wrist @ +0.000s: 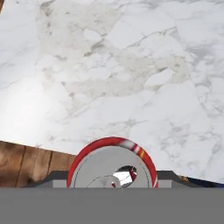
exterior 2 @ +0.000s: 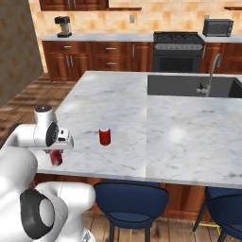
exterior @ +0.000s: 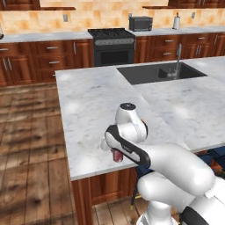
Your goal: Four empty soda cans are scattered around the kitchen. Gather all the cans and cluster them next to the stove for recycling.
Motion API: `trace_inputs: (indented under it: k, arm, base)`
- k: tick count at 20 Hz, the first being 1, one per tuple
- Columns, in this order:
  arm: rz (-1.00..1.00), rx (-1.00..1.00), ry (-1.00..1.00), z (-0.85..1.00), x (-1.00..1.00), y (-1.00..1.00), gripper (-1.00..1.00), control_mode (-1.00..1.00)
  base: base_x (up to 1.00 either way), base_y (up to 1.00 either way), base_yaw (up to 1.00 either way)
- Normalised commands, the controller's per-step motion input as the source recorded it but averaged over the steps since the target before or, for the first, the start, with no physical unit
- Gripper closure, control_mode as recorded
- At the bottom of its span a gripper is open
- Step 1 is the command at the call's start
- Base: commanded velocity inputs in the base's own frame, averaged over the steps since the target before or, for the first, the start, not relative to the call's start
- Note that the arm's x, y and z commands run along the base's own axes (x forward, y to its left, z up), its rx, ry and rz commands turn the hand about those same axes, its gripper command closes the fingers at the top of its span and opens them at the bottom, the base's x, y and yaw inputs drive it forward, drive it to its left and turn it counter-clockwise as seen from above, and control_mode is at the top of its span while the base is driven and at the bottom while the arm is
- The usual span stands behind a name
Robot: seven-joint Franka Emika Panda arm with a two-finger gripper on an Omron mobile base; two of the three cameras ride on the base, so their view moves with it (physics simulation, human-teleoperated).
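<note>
The claw is clamped on a small red cylindrical soda can at the near edge of the white-grey marble island bench, with the can's upper part covered by the white hand in both base views and its fingertips mostly cut off at the bottom of the hand view, where the can's grey top and red rim sit between them. A second red soda can stands upright on the bench, apart from the first. The black gas stove stands well apart at the back wall.
</note>
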Motion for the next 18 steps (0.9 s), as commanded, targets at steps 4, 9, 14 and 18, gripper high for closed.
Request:
trace_inputs:
  k: [4,9,14,18]
  arm:
    - [0.00,0.00,-0.01,0.63,-0.95,-0.13,1.00,-1.00]
    - [0.00,0.00,-0.01,0.70,-0.45,-0.35,1.00,-1.00]
    - [0.00,0.00,0.00,0.67,-0.07,-0.70,1.00,-1.00]
    - [0.00,0.00,0.00,0.51,-0.44,-0.37,1.00,-1.00]
  base:
    - [0.00,0.00,0.00]
    - [0.00,0.00,0.00]
    - [0.00,0.00,0.00]
    - [0.00,0.00,0.00]
